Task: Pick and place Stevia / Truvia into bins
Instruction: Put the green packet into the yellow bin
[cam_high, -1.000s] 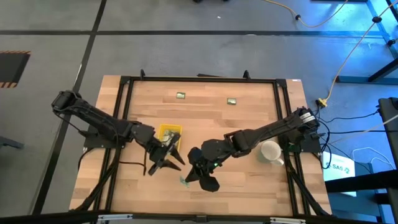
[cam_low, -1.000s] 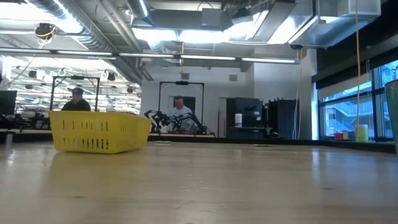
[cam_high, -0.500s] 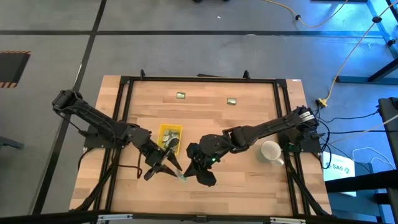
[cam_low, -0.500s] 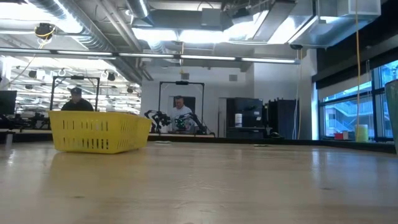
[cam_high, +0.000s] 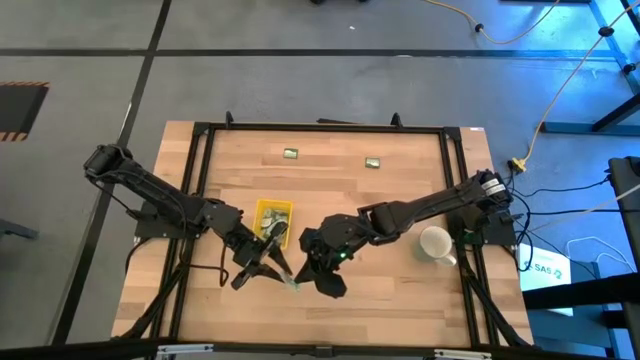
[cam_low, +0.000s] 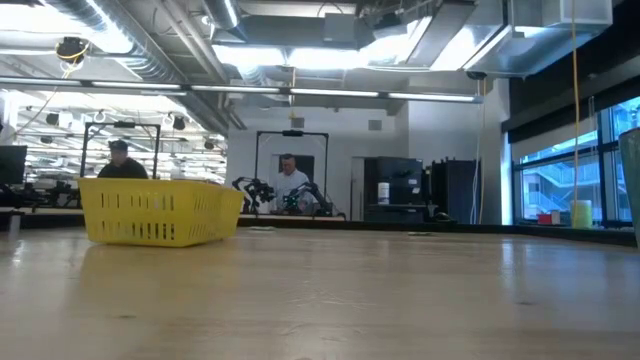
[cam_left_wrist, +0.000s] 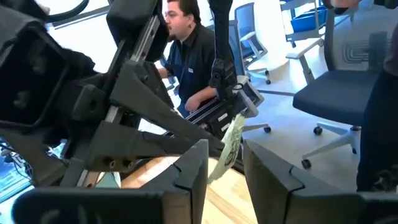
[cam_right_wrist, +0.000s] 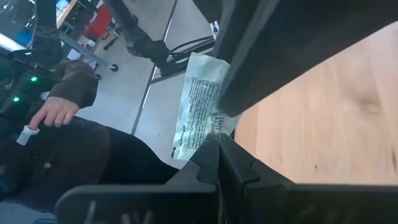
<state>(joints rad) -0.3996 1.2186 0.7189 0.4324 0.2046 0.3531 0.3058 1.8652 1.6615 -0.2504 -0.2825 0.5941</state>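
One pale green and white Stevia sachet (cam_high: 295, 286) sits in my shut right gripper (cam_high: 302, 278), near the table's near edge, in front of the yellow tray (cam_high: 272, 217). My left gripper (cam_high: 284, 270) is open. In the left wrist view its two fingers (cam_left_wrist: 193, 174) stand on either side of the sachet (cam_left_wrist: 233, 142). Several more sachets lie in the tray. Two others (cam_high: 291, 153) (cam_high: 372, 162) lie flat toward the table's far edge. In the low view the tray (cam_low: 160, 212) shows and no arm does. My right gripper (cam_right_wrist: 217, 149) pinches the sachet between its two fingers by one short end (cam_right_wrist: 196, 144), and the rest of the packet sticks out past the fingertips. The fingers come from the table's right. My left gripper: I cannot tell whether a finger touches the sachet.
A white mug (cam_high: 435, 243) stands by the table's right edge, beside the right arm. A black frame (cam_high: 320, 128) runs round the table top. Bare wood lies between the tray and the two far sachets. People sit in the room beyond the table.
The left gripper has moved slightly toward the near edge. The right gripper has shifted slightly toward the tray, bringing the sachet between the left gripper's fingers. In the last half second both have kept nearly still.
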